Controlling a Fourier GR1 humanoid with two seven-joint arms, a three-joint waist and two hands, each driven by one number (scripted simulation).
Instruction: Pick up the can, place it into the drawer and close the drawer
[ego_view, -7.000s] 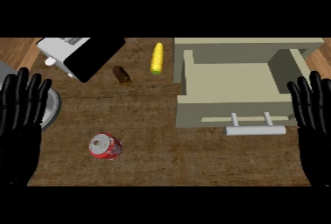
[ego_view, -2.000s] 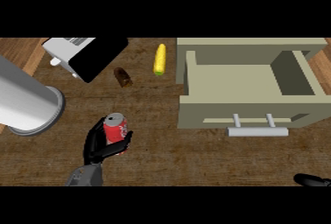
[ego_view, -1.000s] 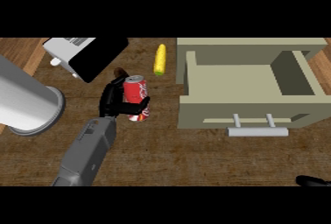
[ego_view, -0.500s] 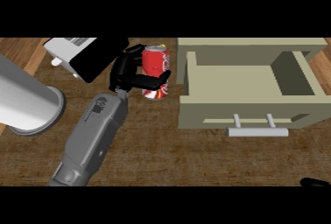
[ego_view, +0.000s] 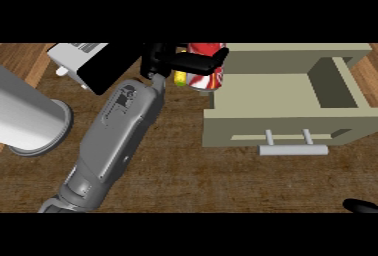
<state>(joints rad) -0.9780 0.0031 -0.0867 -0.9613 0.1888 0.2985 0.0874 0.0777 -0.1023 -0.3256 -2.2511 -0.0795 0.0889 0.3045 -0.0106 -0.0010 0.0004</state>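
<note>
Left hand (ego_view: 181, 60) curled round the red can (ego_view: 206, 71), fingers wrapped across its upper part, grey forearm (ego_view: 118, 135) running diagonally from lower left up to it. Can is held at the top of the view, just beside the open drawer's (ego_view: 284, 100) left wall, at its back left corner, not inside it; can't tell if it touches the wall. Drawer is beige, pulled out, its inside bare, with a pale bar handle (ego_view: 294, 149) on its front face. A bit of something yellow (ego_view: 180, 78) peeks out between the hand and the can, mostly hidden, possibly a corn cob. White-and-black appliance (ego_view: 87, 65) at upper left on the wooden counter (ego_view: 192, 180), large grey cylinder (ego_view: 28, 120) at the left edge. Right hand (ego_view: 362, 205) only a black sliver at the lower right corner, fingers not readable, well apart from the drawer.
</note>
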